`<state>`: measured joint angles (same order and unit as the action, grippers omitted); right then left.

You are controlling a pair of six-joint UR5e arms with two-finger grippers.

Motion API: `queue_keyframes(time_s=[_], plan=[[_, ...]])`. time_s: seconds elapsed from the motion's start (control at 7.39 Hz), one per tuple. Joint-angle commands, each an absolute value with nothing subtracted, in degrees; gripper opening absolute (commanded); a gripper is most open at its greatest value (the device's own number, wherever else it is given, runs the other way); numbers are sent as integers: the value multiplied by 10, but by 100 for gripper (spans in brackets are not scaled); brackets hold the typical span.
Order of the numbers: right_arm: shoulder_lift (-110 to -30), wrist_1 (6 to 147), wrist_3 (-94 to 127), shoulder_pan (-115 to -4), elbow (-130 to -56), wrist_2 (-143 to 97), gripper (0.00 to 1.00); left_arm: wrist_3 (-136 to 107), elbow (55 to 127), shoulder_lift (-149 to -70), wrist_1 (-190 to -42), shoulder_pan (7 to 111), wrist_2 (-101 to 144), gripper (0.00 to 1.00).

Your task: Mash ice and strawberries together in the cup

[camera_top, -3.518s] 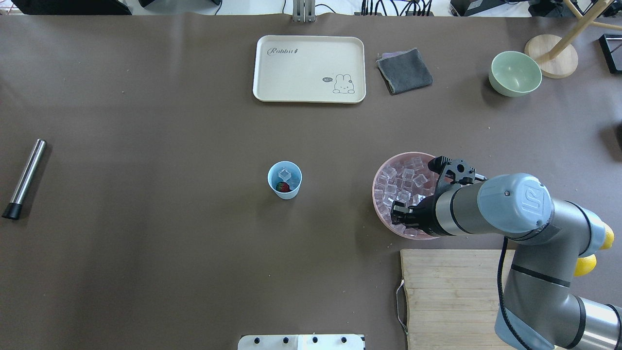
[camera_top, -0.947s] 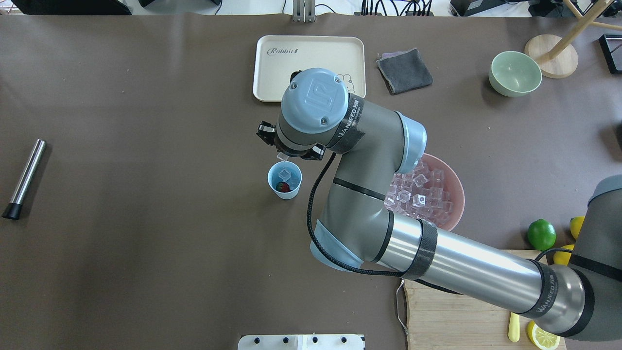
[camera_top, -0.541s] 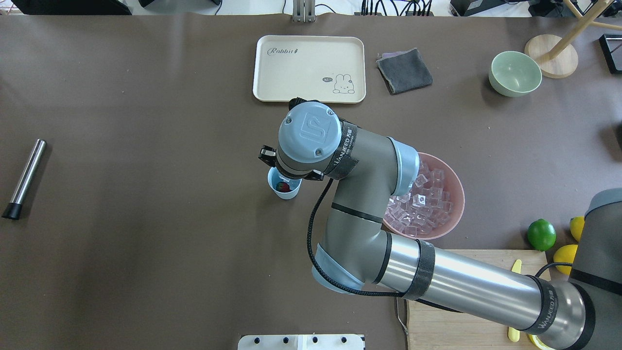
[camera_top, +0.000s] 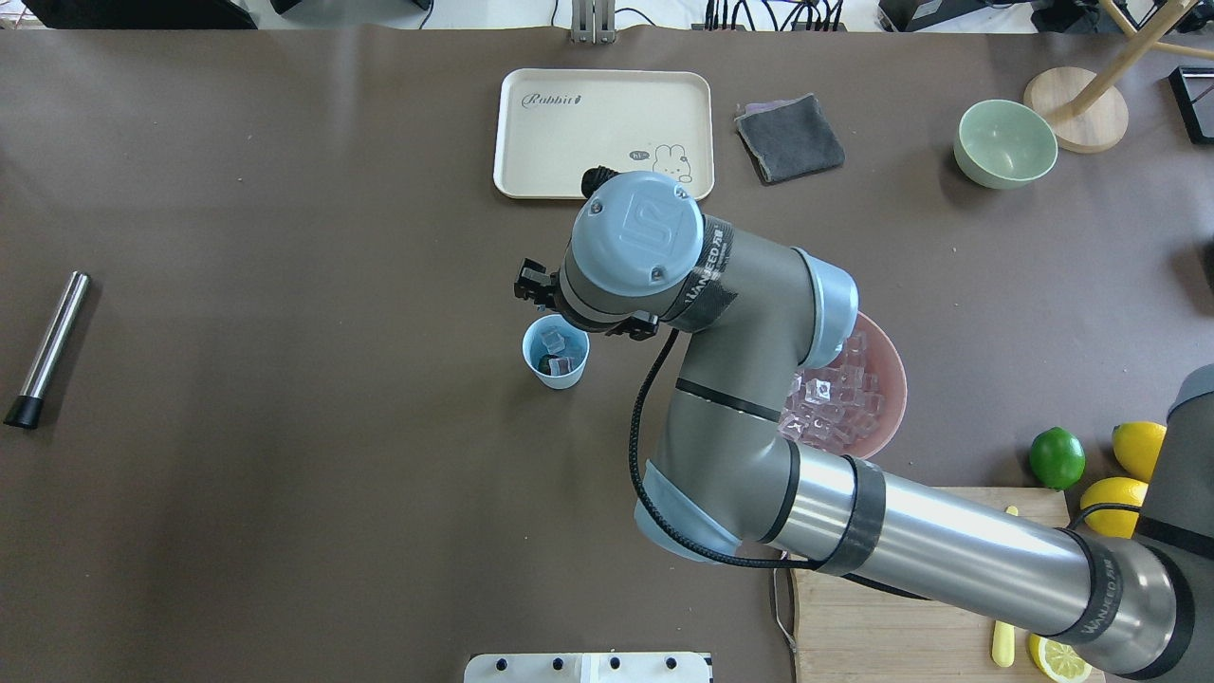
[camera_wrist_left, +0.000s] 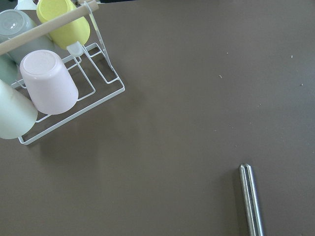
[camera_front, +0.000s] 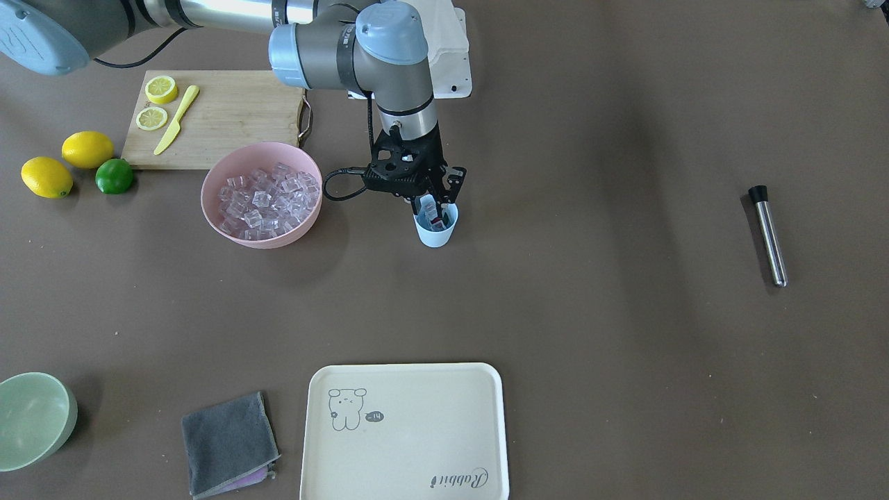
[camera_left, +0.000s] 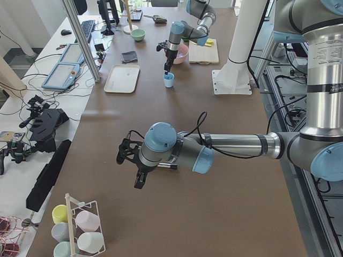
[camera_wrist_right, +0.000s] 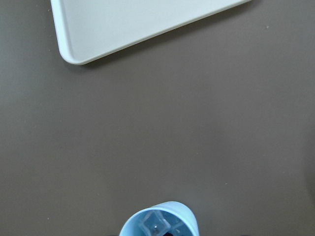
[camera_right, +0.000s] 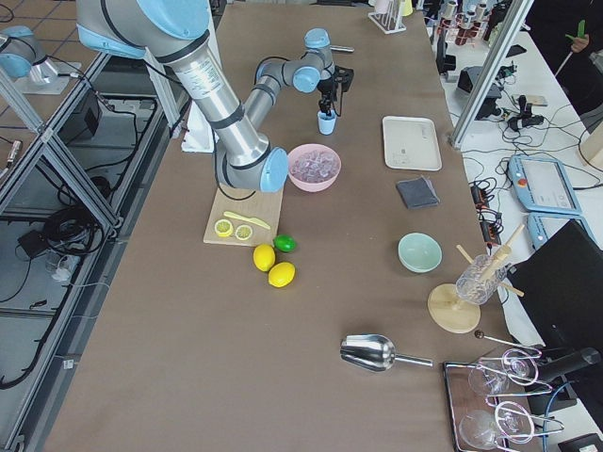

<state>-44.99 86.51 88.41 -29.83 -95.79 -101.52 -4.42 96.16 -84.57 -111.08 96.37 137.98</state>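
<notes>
The small pale blue cup (camera_top: 555, 354) stands mid-table, also in the front-facing view (camera_front: 436, 234) and at the bottom of the right wrist view (camera_wrist_right: 160, 223). Clear ice cubes (camera_top: 553, 340) lie inside it. A bit of red strawberry (camera_front: 436, 221) shows among them. My right gripper (camera_front: 430, 203) hangs right above the cup's mouth, open, fingertips at the rim. More ice (camera_front: 264, 201) fills the pink bowl (camera_front: 260, 240). My left gripper (camera_left: 139, 179) shows only in the exterior left view, far from the cup, and I cannot tell its state.
A steel muddler (camera_top: 47, 349) lies at the table's far left. A cream tray (camera_top: 603, 133), grey cloth (camera_top: 789, 138) and green bowl (camera_top: 1005, 142) sit along the far edge. A cutting board (camera_front: 215, 118), lemons and a lime (camera_front: 114, 176) lie by the pink bowl.
The right arm left the pink bowl carrying a clear cube and came over the cup. The cube now lies in the cup, covering most of the strawberry, and the wrist has shifted slightly away.
</notes>
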Motion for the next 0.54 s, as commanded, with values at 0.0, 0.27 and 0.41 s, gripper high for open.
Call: queue_keyframes(time_s=[0.0,0.27,0.41], plan=[[-531,899,780,-364,-1046,-1077,100,-79,962,-851,-1112,927,1376,98],[-582,899,686,-448,-1057,-1157,100,-116,962,-860,-1112,891,1375,98],[-615,898,620,-492,-1060,-1190,100,-150,961,-872,-1113,862,1372,98]])
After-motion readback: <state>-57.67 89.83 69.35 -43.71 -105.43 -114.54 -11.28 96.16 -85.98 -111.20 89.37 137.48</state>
